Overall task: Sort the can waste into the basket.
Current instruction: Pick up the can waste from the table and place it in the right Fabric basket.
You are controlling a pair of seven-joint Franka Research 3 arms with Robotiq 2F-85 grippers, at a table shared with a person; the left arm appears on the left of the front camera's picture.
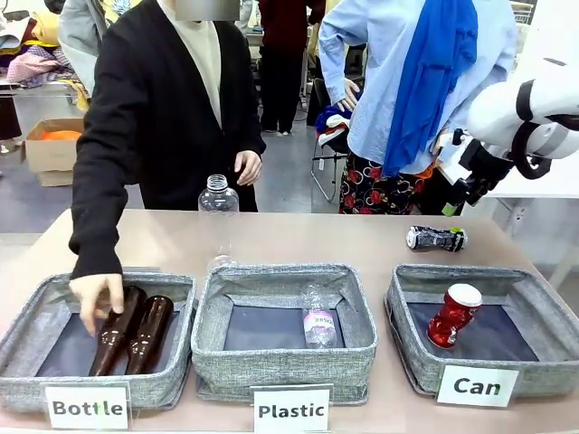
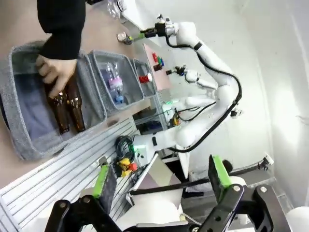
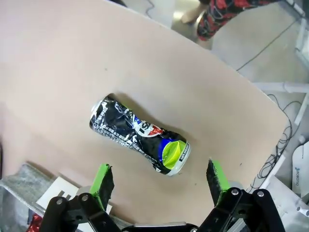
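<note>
A crushed dark can with a green-yellow end (image 1: 436,238) lies on its side on the table, just behind the grey basket (image 1: 425,357) carded "Can". In the right wrist view this dark can (image 3: 140,135) lies a little beyond my right gripper (image 3: 160,178), which hangs open above it with nothing between its green pads. From the front, the right gripper (image 1: 457,201) hovers above and to the right of the can. A crushed red can (image 1: 453,315) rests inside the basket. My left gripper (image 2: 161,176) is open and empty, away from the table.
A person's hand (image 1: 95,298) reaches into the "Bottle" basket (image 1: 27,362) onto two brown bottles (image 1: 136,333). The middle "Plastic" basket (image 1: 285,366) holds a clear bottle (image 1: 318,316). Another clear bottle (image 1: 218,194) stands at the table's far middle. A second person stands behind on the right.
</note>
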